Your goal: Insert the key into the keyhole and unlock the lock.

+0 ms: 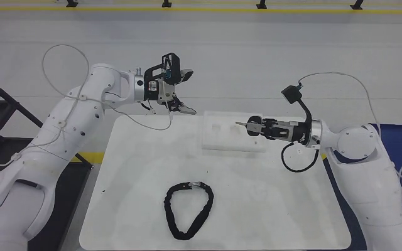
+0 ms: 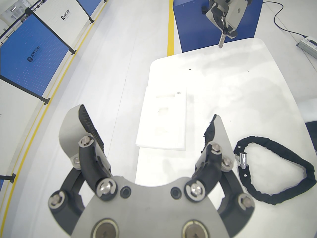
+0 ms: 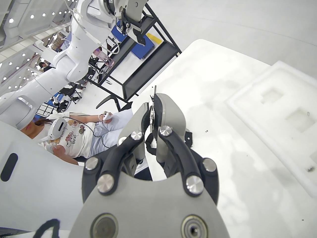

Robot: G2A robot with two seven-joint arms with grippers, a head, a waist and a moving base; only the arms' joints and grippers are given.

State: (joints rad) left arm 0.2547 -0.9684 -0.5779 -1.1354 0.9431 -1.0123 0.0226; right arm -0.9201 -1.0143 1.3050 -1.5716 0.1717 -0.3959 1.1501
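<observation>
Can't make out the keyhole on the lock (image 1: 195, 185), six o'clock on the worktop (image 1: 270, 201), too small. Seeing only the blade of the key (image 2: 222, 38), head buried in the right gripper (image 2: 225, 27).

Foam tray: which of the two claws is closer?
Right. The right gripper, holding the key, is over the foam tray; the left gripper sits off its corner.

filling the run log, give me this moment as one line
right gripper: shut on key, near foam tray | left gripper: open, empty | chain lock: lying on table, untouched
</observation>
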